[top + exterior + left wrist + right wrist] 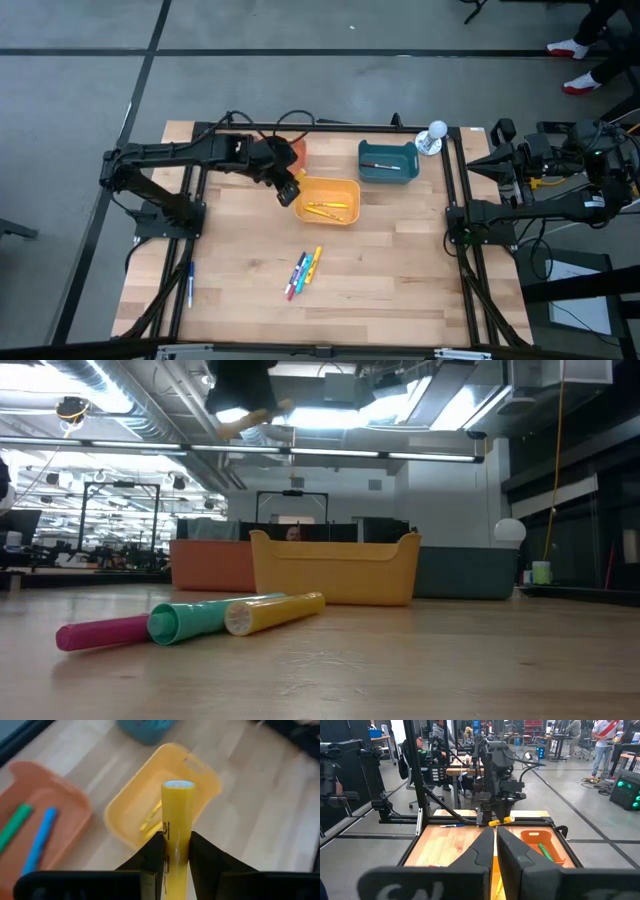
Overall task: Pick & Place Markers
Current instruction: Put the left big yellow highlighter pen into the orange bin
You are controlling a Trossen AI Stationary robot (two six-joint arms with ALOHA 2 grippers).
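My left gripper (287, 192) hangs above the left end of the yellow bin (357, 200), shut on a yellow marker (177, 810). That bin holds a few yellow markers (325, 208). The orange bin (65, 805) holds a green and a blue marker. Several loose markers (303, 272) lie flat on the table nearer the front, with pink (100, 632), green (200, 618) and yellow (275, 612) showing in the low view. A blue marker (190, 285) lies alone near the left edge. My right gripper (495, 845) waits, shut, at the table's right side. My left gripper pinches the yellow marker's barrel (176, 832) between its two fingers (152, 852). The marker runs lengthwise between them, and its capped end (178, 785) sticks out past the tips toward the yellow bin. It is lifted clear of the table, above the bin.
A teal bin (388, 162) with one marker sits at the far right of the yellow bin. A white ball-shaped object (435, 135) stands near the far right corner. Bare wood lies right of the loose markers. People sit in the room behind the table.
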